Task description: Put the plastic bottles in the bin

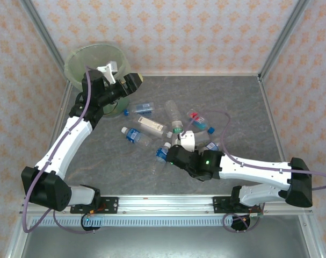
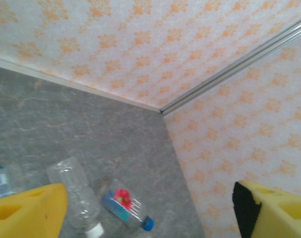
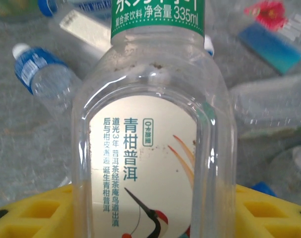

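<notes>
While L claw (image 2: 150,203) gapes wide by bin (image 1: 77,60), R claw (image 3: 155,210) grips clear bottle (image 3: 155,119).

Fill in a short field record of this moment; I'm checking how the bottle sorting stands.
left gripper: open, empty, near the bin
right gripper: shut on a clear green-labelled bottle
loose bottles: several lying on the grey table
bin contents: cannot tell
</notes>
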{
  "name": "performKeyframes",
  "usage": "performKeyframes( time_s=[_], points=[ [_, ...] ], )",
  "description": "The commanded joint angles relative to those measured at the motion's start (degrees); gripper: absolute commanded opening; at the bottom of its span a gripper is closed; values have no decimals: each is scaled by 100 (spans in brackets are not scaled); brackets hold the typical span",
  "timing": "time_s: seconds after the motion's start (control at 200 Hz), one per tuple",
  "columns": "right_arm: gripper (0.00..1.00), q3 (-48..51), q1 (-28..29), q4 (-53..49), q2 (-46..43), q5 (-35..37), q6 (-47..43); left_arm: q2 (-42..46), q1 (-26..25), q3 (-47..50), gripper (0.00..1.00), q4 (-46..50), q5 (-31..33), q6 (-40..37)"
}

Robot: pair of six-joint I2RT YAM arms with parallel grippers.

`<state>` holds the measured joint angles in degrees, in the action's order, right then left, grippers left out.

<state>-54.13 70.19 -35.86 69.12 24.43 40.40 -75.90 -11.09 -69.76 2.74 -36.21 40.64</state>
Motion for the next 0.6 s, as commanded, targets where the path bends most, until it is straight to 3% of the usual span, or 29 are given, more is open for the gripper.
performKeyframes(
  time_s=[0.0, 0.365, 0.596],
  points=[
    [59, -297, -191, 102, -109, 553, -588, -4, -128, 297, 79, -733, -516, 471],
    [58, -771, -472, 430, -78, 205, -1184, -146, -1051, 813, 64, -1438, -869, 640],
    [58, -827, -480, 422, -108, 177, -1132, -437, -1622, 776, 64, -1478, -772, 576]
  ],
)
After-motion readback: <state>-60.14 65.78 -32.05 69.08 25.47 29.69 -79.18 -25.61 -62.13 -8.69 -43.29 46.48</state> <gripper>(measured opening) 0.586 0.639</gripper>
